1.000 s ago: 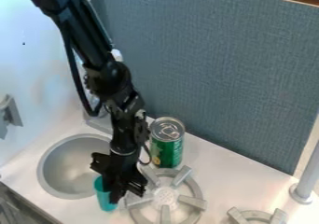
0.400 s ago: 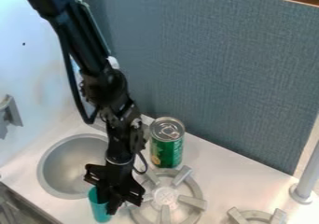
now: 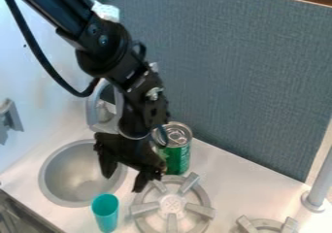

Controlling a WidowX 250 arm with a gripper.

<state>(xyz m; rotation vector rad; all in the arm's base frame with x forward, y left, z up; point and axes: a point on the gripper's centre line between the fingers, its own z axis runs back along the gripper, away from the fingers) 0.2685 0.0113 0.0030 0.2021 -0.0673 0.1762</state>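
Hanging spread near the turquoise cup (image 3: 105,213), the gripper (image 3: 123,181) appears finished placing it, next requiring clear withdrawal

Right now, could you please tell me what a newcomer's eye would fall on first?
Probably the jointed black robot arm slanting in from the upper left, its black gripper hanging with jaws apart. Next, likely the bright teal cup by the round grey sink, and the green metal can behind the grey stove burner.
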